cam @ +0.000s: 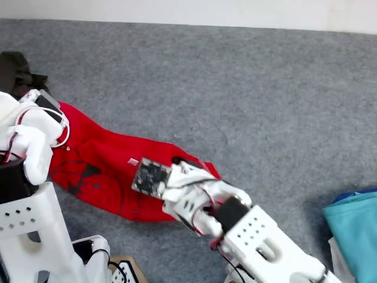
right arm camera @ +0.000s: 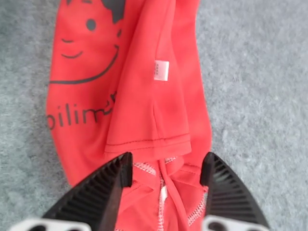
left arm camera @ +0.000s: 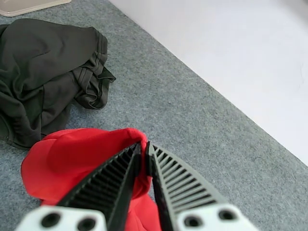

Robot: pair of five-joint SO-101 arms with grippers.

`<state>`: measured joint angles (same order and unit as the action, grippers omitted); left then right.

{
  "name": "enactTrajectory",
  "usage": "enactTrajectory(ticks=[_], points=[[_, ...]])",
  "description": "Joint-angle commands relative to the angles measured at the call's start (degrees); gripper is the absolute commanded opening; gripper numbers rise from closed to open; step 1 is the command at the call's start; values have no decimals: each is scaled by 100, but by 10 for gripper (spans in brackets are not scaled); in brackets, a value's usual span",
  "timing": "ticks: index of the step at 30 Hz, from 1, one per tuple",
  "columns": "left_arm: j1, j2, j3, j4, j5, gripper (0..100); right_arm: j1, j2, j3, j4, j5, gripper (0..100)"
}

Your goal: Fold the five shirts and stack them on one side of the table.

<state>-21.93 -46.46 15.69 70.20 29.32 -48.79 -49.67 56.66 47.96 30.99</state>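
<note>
High: red shirt lies bunched on table, left of middle; teal shirt at right edge.
Left wrist: my left gripper is pinched tight on a red shirt fold, dark shirt near.
Right wrist: my right gripper is wide apart over the red hem, gripping nothing.

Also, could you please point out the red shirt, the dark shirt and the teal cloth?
red shirt (cam: 100, 171): high view, on its printed middle.
dark shirt (left arm camera: 43, 72): left wrist view, on its crumpled middle.
teal cloth (cam: 356, 230): high view, on its top surface.
</note>
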Motion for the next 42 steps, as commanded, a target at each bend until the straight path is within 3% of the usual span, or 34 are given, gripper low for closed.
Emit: enactTrajectory(ticks=[1,10,27,34,42], points=[[66,-48,-31,-79,18,8,101,848,-945,66,-185,232],[66,-4,4,-88,0,10,-57,2360,-1235,-444,-237,232],[75,-40,567,-457,26,10,602,3864,-1657,-1367,-237,228],[75,-40,576,-448,26,9,620,3899,-1657,-1569,-237,37],[101,-48,831,-475,26,10,690,3899,-1640,-1613,-237,37]])
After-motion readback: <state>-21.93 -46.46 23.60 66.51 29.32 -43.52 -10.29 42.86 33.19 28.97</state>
